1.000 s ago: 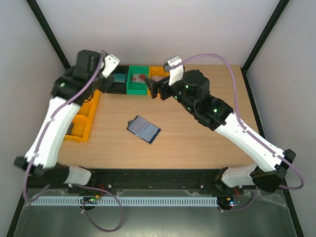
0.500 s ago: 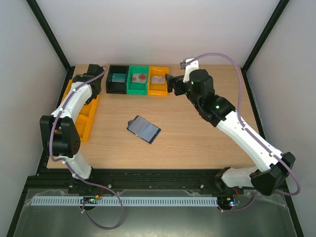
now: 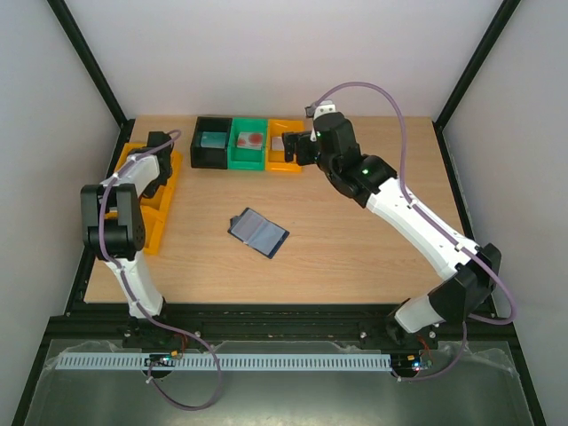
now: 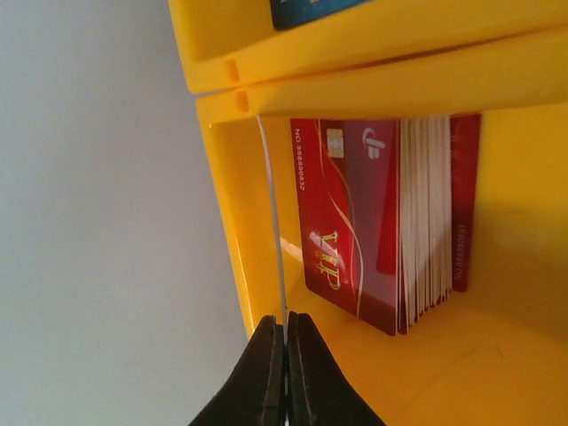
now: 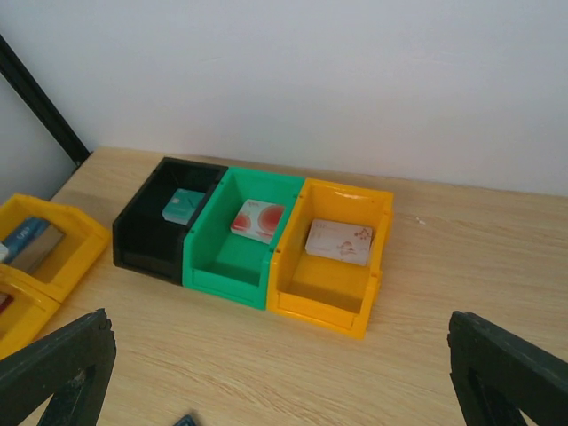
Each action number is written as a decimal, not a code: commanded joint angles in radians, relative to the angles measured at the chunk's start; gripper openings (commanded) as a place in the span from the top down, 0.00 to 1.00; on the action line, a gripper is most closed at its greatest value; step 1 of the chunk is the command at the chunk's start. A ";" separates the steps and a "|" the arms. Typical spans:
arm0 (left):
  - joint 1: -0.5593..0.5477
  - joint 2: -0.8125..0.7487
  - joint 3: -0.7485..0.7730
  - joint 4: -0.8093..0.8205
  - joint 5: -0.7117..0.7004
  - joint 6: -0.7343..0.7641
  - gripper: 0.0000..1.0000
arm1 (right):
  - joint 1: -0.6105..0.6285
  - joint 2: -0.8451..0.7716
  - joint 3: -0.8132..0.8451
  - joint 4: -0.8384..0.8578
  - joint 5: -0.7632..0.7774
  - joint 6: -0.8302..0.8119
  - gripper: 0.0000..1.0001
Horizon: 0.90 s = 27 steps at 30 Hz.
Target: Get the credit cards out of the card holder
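The card holder lies open and flat in the middle of the table; only a dark corner of it shows in the right wrist view. My left gripper is down inside the left yellow bin, shut on a thin credit card seen edge-on beside the bin wall. A stack of red VIP cards stands next to it. From above, the left gripper is over that bin. My right gripper hangs open and empty by the back row of bins.
Three bins stand at the back: black with a teal card, green with a reddish-pink card, orange-yellow with a pale card. A blue card lies in the neighbouring yellow compartment.
The left arm has swung from above the black bin to the left yellow bins and gone down into one. The right gripper has drawn back a little to the right, still open.
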 commanded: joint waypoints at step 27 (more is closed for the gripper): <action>0.018 0.160 -0.002 0.219 -0.155 0.088 0.98 | -0.002 -0.001 0.084 -0.050 -0.012 -0.031 0.01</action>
